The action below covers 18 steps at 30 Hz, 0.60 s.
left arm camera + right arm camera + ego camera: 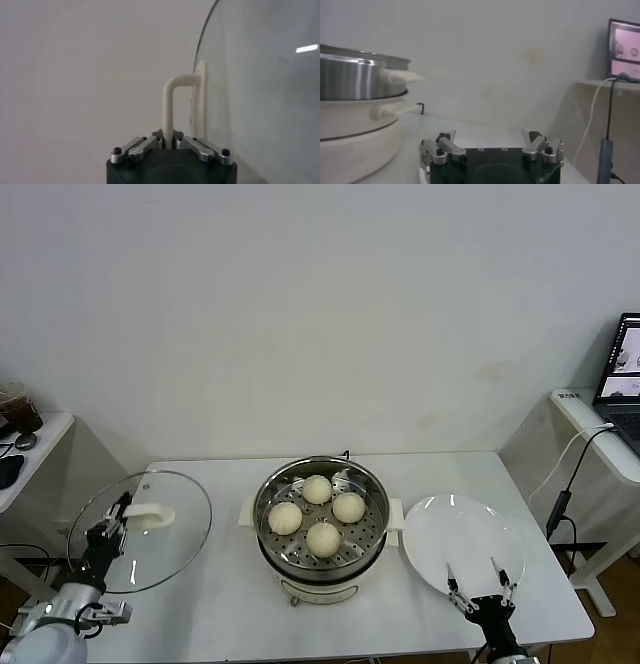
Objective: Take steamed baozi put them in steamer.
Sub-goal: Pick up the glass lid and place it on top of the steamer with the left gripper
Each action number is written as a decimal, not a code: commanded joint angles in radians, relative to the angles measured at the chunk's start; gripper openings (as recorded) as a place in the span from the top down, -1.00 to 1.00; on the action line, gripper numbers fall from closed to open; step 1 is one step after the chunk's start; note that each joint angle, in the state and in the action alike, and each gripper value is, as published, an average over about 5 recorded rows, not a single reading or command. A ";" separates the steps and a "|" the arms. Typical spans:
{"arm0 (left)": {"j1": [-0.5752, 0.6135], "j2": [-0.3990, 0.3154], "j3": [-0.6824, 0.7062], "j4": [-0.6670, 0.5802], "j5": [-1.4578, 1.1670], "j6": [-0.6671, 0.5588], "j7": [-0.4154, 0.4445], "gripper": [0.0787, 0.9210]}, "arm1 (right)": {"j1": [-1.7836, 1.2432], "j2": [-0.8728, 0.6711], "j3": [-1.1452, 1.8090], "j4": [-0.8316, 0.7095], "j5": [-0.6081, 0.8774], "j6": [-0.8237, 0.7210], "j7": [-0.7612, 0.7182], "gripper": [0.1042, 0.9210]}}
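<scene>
All four steamed baozi (318,513) are sitting in the steamer (320,569). The left gripper (173,140), jaws clenched on the glass lid (140,530), is probably about to cover it; the right gripper (481,581) is idling, jaws released, over the plate (440,524).

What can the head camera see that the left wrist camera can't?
Only the head view shows four steamed baozi in the steamer, the empty white plate, and the open right tool above the plate's near edge. Only the left wrist view shows the left tool close up, clamping the white handle. Both show the glass lid it holds.
</scene>
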 commanded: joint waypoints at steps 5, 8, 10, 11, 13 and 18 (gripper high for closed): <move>-0.272 0.113 0.507 -0.409 -0.131 0.529 0.324 0.77 | 0.008 0.007 -0.016 -0.052 -0.141 0.047 0.025 -0.76; -0.399 0.052 0.635 -0.358 -0.068 0.584 0.367 0.77 | 0.011 0.012 -0.017 -0.060 -0.176 0.056 0.036 -0.76; -0.465 -0.004 0.698 -0.324 0.000 0.612 0.403 0.77 | 0.016 0.016 -0.019 -0.062 -0.192 0.060 0.041 -0.76; -0.497 -0.037 0.729 -0.306 0.047 0.624 0.428 0.77 | 0.019 0.017 -0.021 -0.063 -0.197 0.060 0.044 -0.76; -0.545 -0.095 0.777 -0.280 0.142 0.641 0.470 0.77 | 0.024 0.020 -0.026 -0.063 -0.203 0.057 0.047 -0.76; -0.624 -0.181 0.852 -0.231 0.312 0.662 0.556 0.77 | 0.030 0.027 -0.037 -0.068 -0.217 0.055 0.050 -0.76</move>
